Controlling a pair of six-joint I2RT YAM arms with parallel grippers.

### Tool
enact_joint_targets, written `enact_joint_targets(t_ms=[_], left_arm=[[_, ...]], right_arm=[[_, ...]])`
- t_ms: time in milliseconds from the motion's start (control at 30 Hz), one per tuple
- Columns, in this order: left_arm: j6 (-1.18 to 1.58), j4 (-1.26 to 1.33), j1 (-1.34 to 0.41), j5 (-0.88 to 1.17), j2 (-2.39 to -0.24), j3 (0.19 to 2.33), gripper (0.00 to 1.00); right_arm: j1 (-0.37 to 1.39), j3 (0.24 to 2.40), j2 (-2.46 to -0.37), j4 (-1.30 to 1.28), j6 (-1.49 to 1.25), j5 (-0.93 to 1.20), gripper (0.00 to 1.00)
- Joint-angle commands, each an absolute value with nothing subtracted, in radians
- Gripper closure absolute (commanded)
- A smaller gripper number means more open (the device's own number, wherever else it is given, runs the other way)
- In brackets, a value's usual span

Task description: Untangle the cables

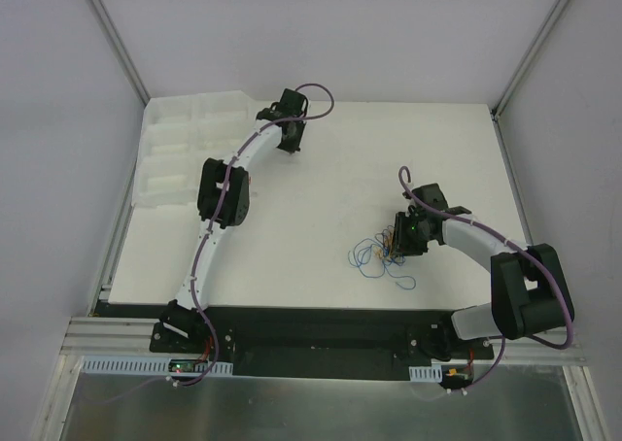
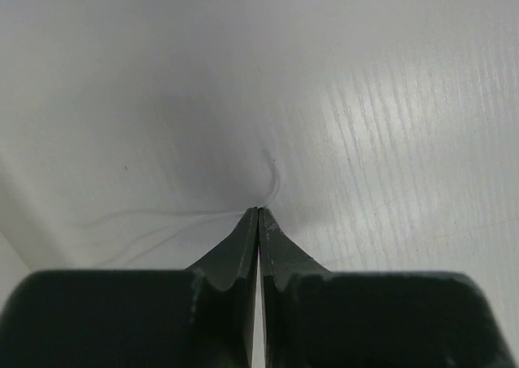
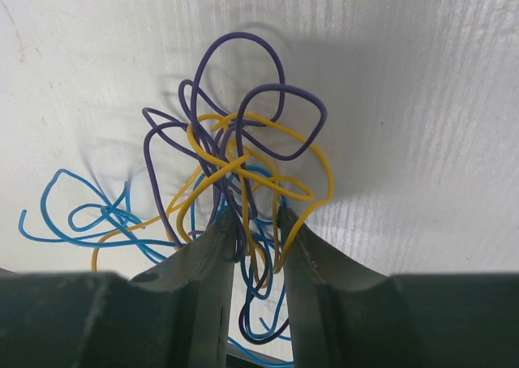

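The cables [image 1: 374,255] lie as a small tangle of blue, yellow and purple wires on the white table, right of centre. My right gripper [image 1: 401,241] is at the tangle's right side. In the right wrist view the cables [image 3: 235,162] loop in front of the right gripper [image 3: 258,222]. Its jaws are a little apart, with several strands running between them, not pinched. My left gripper [image 1: 290,142] is far off at the back of the table. In the left wrist view the left gripper [image 2: 259,211] is shut and empty, with its tips down at the bare white surface.
A white moulded foam tray [image 1: 185,150] sits at the back left corner, just left of the left arm. White enclosure walls stand on three sides. A black rail [image 1: 321,326] with the arm bases runs along the near edge.
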State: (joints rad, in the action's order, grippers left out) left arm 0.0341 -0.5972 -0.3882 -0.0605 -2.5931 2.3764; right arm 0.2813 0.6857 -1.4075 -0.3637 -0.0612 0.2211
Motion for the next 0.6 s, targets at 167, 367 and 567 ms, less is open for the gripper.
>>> enact_joint_targets(t_ms=[167, 367, 567], left_arm=[[-0.071, -0.578, -0.4, -0.149, -2.421, 2.373, 1.0], [0.068, -0.577, -0.368, -0.142, -2.362, 2.321, 0.64], [0.453, -0.566, -0.322, -0.039, -2.339, 2.223, 0.5]], right_arm=[[0.293, 0.684, -1.433, -0.414, -0.04, 0.183, 0.68], [0.293, 0.684, -1.436, -0.413, -0.038, 0.184, 0.68], [0.293, 0.683, -1.433, -0.413, -0.038, 0.183, 0.68]])
